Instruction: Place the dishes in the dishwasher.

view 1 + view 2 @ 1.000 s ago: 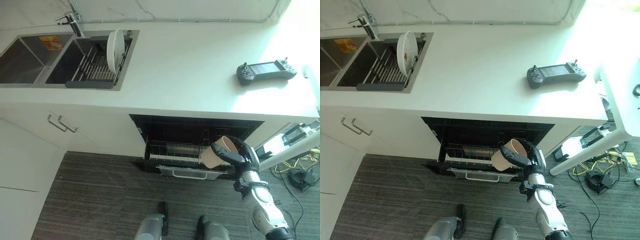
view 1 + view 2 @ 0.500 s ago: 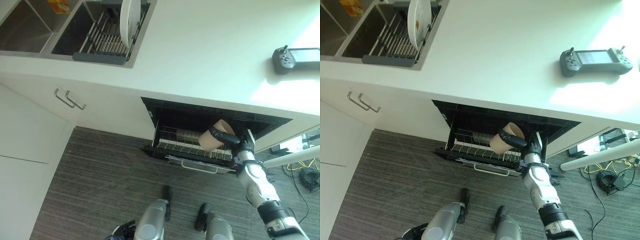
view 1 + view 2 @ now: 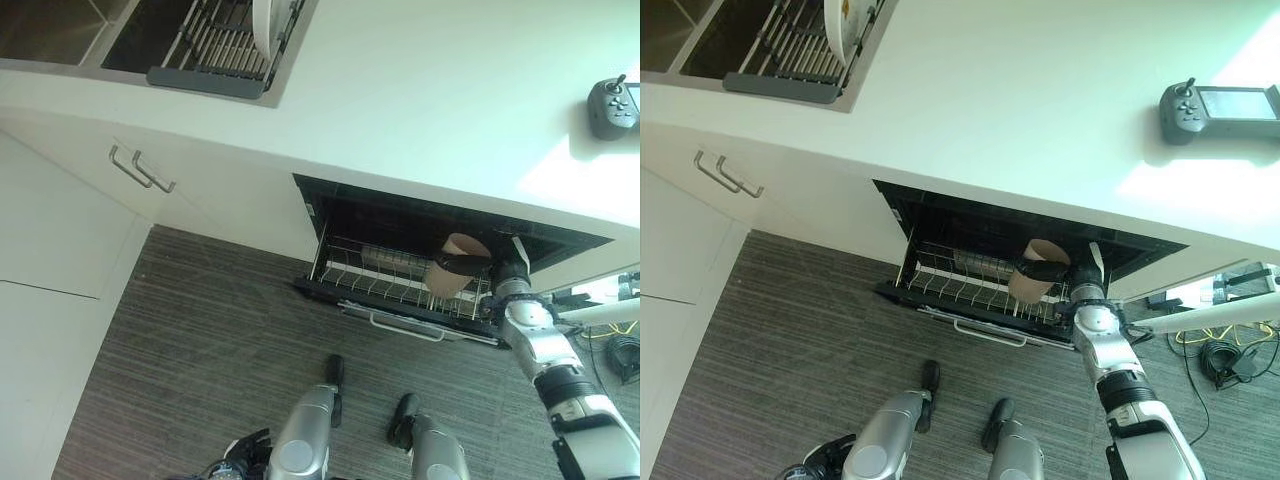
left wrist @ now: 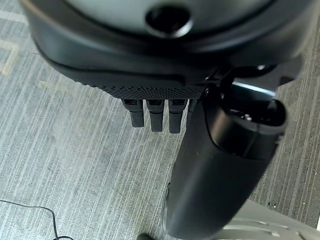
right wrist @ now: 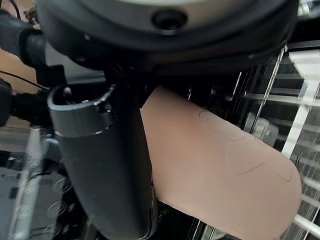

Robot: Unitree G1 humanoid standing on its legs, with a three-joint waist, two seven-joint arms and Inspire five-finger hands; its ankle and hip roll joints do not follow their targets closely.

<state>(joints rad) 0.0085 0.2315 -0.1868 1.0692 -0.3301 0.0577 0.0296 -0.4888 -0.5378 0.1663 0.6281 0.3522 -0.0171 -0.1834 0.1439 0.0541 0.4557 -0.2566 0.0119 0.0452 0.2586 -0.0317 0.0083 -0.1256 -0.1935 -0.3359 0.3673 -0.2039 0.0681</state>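
The tan paper-like cup (image 3: 460,262) is gripped in the right hand (image 3: 1045,270), its dark fingers (image 5: 107,165) curled round the cup's wall, and it is held tilted just above the right end of the wire dishwasher rack (image 3: 385,275). The cup is carried on its side, mouth turned up and toward the hand, likely so it can be lowered between the rack's wires rather than dropped upright. The pulled-out dishwasher drawer with its silver bar handle (image 3: 990,333) sits open under the white table (image 3: 450,110), which leaves the rack reachable from above.

A metallic item already lies in the rack to the cup's left (image 3: 385,260); what it is cannot be told, but room must be kept from it. The table's overhanging edge stands close above the hand and could be knocked on the way in. Further off, a white plate (image 3: 845,25) waits upright in the grey sink drying rack (image 3: 790,60), and a dark handheld controller (image 3: 1220,103) lies on the table. The left hand (image 4: 155,112) hangs over the striped grey floor (image 4: 75,165), fingers straight and holding nothing.
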